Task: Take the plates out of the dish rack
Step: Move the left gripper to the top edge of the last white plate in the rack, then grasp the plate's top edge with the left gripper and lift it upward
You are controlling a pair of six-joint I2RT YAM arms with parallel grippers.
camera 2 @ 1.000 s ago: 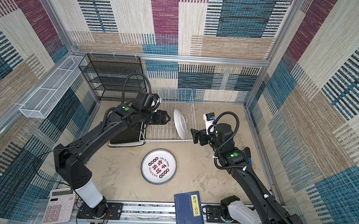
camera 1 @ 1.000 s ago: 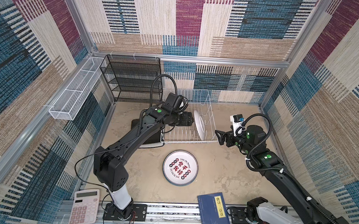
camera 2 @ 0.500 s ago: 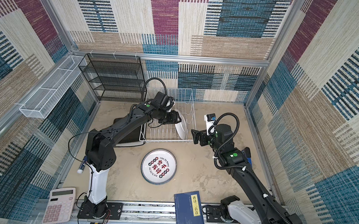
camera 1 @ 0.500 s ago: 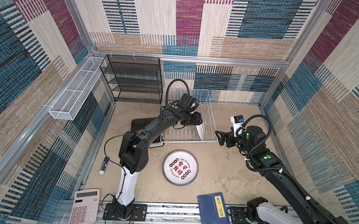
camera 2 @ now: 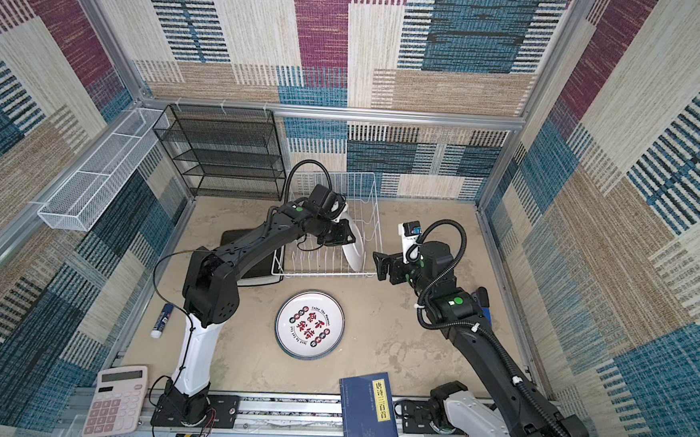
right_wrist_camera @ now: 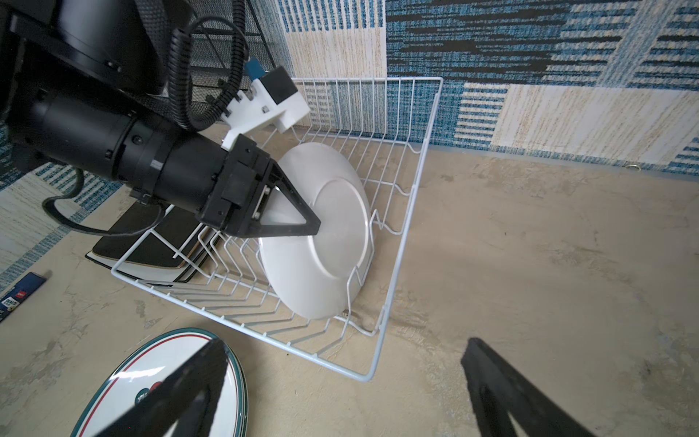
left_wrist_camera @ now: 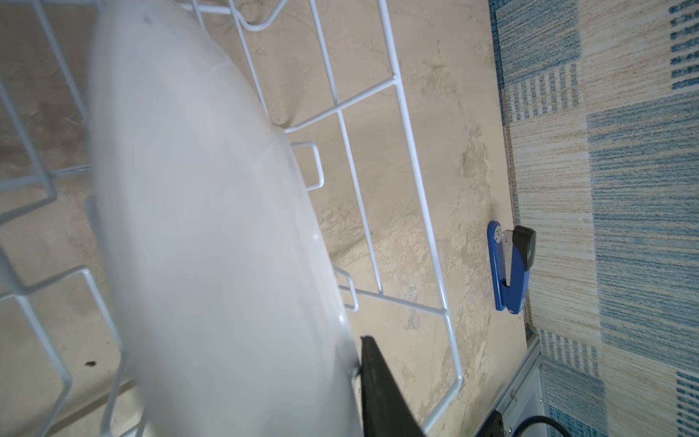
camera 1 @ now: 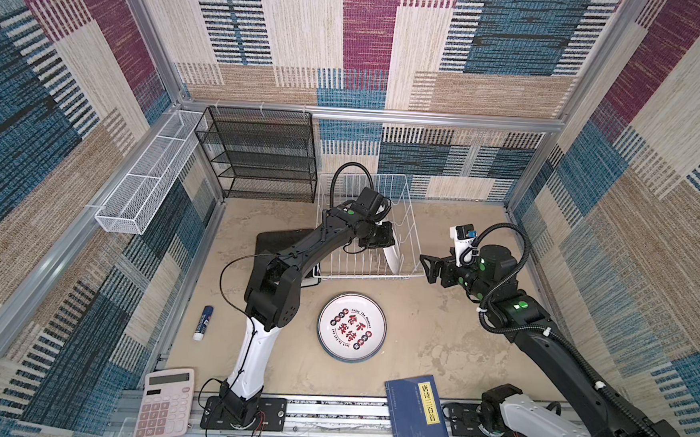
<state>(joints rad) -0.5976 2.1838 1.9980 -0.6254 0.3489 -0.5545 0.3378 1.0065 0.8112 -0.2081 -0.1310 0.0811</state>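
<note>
Reaching into the white wire dish rack [camera 1: 361,276], my left end effector [right_wrist_camera: 310,225] is clamped on the upper rim of a plain white round plate [right_wrist_camera: 333,246]. One finger [right_wrist_camera: 299,223] lies flat against the plate's underside; the other is hidden behind the plate. The plate stands on edge and leans between the prongs at the rack's right end, its lower rim down among the bottom wires. In my left wrist view it fills much of the left half of the picture as a pale blur.

My right end effector [camera 1: 425,268] hangs just beside the rack's right end, outside the wire, jaws wide apart and holding nothing.

On the tabletop [camera 1: 436,341], in front of the rack and apart from it, a round plate with red and black characters [camera 1: 351,326] lies flat, face up. At the rack's left end lies a stack of square plates [right_wrist_camera: 159,242], a black one on top. A blue stapler [left_wrist_camera: 510,268] lies against the wall to the right.
</note>
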